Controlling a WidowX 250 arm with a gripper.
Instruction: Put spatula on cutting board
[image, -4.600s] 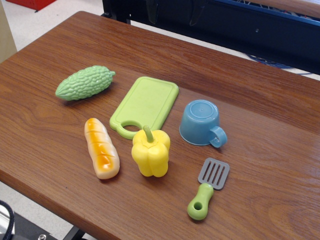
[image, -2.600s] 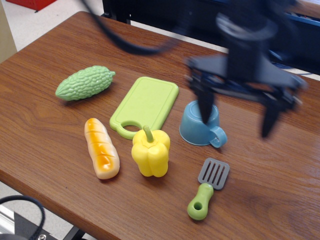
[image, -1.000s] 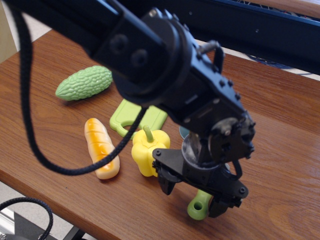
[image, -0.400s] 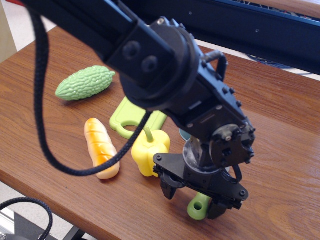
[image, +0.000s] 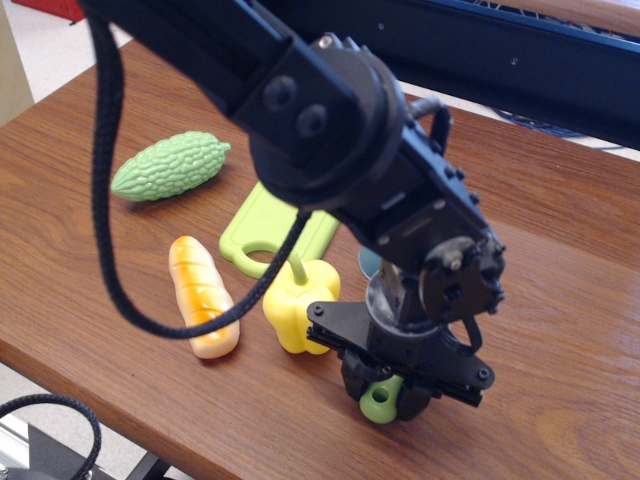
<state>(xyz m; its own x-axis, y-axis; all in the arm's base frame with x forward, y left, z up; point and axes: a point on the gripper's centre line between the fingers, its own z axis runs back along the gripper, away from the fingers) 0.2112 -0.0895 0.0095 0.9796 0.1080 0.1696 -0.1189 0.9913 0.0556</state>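
Because the spatula (image: 379, 402) looks like light, stiff, smooth plastic, its chunky green handle is probably the safest hold; near the table's front edge, the gripper (image: 385, 396) is clamped on that handle, its head hidden.

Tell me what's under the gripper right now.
The gripper is shut on the spatula; only the lime-green handle end with its hole shows between the fingers. The grey slotted head is hidden by the arm. Whether it is off the table cannot be told.
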